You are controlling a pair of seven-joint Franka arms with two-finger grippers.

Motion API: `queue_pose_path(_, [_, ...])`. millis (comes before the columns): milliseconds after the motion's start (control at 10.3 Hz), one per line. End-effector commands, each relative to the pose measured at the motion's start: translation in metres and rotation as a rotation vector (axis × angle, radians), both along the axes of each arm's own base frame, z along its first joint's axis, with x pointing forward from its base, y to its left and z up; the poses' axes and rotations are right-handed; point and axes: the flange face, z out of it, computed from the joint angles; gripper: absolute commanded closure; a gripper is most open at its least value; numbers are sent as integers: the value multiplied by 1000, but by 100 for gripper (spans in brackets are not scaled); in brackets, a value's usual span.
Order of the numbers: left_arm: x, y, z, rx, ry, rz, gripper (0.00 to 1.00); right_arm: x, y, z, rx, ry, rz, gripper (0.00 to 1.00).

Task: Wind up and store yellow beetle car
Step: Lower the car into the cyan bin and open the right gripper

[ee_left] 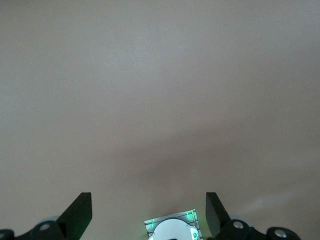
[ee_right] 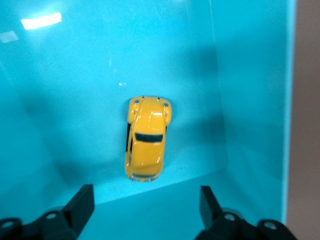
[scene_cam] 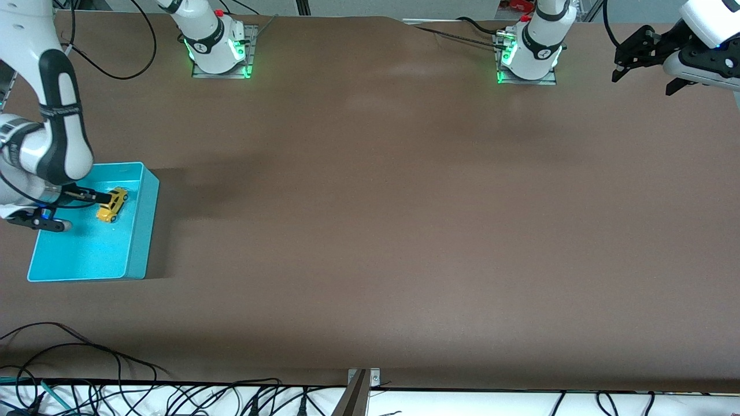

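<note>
The yellow beetle car lies inside the turquoise bin, in the part of the bin farther from the front camera. My right gripper hangs over the bin, open, and no finger touches the car. The right wrist view looks down on the car on the bin floor, just ahead of my right gripper, with the bin wall beside it. My left gripper waits open and empty, up in the air at the left arm's end of the table. My left gripper has only bare table under it.
The bin stands at the right arm's end of the brown table. Both arm bases glow green along the edge farthest from the front camera. Loose cables and a metal bracket lie at the nearest edge.
</note>
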Motion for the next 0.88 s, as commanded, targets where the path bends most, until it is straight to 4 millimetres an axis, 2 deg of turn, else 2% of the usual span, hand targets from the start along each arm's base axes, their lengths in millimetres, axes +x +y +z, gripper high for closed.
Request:
queue_pose_path(0, [2, -2, 6, 19, 2, 5, 0, 10, 5, 92, 56, -6, 3, 0])
queue_pose_path(195, [2, -1, 6, 19, 2, 6, 0, 25, 13, 177, 53, -53, 14, 0])
queue_pose_path(292, [2, -1, 6, 19, 2, 6, 0, 28, 23, 212, 56, -45, 25, 0])
queue_pose_path(389, [2, 0, 6, 19, 2, 8, 0, 31, 52, 240, 78, -78, 78, 0])
queue_pose_path(487, [2, 0, 6, 18, 2, 8, 0, 25, 63, 266, 90, -127, 95, 0])
queue_pose_path(584, [2, -1, 6, 19, 2, 6, 0, 22, 88, 285, 104, -162, 126, 0])
queue_pose_path(779, [2, -2, 6, 19, 2, 5, 0, 14, 124, 290, 125, -208, 109, 0])
